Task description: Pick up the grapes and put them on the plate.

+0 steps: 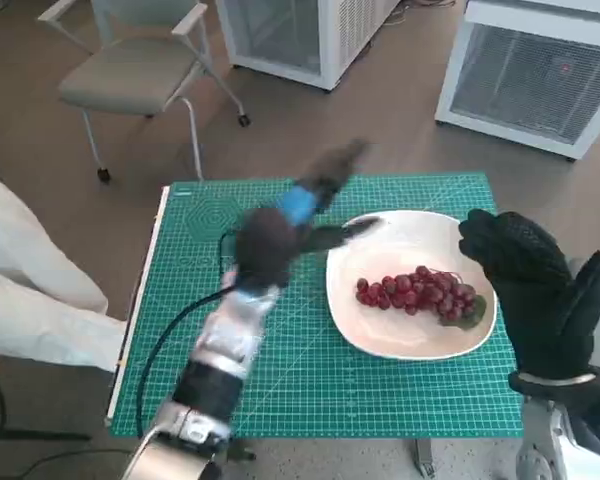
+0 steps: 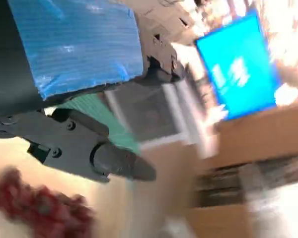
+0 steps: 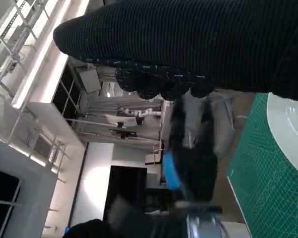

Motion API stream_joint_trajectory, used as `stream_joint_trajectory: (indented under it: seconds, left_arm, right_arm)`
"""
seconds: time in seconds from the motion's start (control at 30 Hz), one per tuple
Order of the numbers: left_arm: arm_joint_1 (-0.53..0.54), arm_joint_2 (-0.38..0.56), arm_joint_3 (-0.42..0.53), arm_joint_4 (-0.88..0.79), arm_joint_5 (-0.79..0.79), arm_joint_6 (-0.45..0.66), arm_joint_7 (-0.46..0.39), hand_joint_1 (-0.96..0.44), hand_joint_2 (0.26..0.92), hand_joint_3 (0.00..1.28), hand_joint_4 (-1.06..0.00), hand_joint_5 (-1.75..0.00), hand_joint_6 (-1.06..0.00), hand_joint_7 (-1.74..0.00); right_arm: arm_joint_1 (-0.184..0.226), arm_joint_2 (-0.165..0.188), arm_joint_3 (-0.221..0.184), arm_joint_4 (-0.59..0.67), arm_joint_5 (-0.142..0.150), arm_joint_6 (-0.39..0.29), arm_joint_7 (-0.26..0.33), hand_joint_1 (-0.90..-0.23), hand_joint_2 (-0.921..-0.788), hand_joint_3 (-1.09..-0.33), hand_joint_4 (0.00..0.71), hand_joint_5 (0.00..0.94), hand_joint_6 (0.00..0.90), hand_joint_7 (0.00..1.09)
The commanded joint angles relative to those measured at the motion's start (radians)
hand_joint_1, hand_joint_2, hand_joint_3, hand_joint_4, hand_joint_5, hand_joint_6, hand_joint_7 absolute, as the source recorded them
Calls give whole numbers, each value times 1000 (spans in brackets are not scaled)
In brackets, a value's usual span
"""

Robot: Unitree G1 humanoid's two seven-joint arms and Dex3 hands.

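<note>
The head view looks steeply down on the table [image 1: 310,390] from above. The left wrist view sits close behind the left hand [image 2: 74,99], the right wrist view close behind the right hand [image 3: 188,44]. All three share the plate [image 1: 380,335].

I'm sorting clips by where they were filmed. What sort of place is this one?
Probably a lab or office workroom, not a home: a green cutting mat covers the small table, white mesh-fronted cabinets stand on the floor, and an office chair sits nearby.
</note>
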State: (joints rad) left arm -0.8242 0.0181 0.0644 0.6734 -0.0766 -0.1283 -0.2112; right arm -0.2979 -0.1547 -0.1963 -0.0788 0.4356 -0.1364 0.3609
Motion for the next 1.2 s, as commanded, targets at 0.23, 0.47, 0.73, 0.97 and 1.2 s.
stream_joint_trajectory:
  seconds: [0.23,0.47,0.73,0.97,1.2]
  left_arm:
    - [224,33,115,-111,-225,-129,-236,-687,921,117,-214,0,-306,-2]
    - [314,41,131,-250,-274,-88,-234,-647,921,111,-224,-9,-314,-6]
    - [362,71,127,-333,-293,-55,-256,-548,921,78,-242,-10,-312,-3]
    - [382,77,136,-356,-324,-46,-288,-472,921,59,-235,-3,-316,-4]
    - [390,74,143,-357,-343,-34,-296,-419,921,59,-221,0,-319,-4]
  right_arm:
    - [-13,-8,3,14,1,16,7,-383,-921,-618,419,753,205,979]
    - [-28,-13,0,28,1,16,16,-380,-921,-619,423,750,208,974]
    - [-44,-16,-3,48,2,12,30,-380,-921,-620,426,744,211,969]
    - [-54,-20,-4,62,3,8,42,-380,-921,-619,429,740,212,964]
    - [-59,-26,-7,67,7,8,52,-380,-921,-619,430,737,214,961]
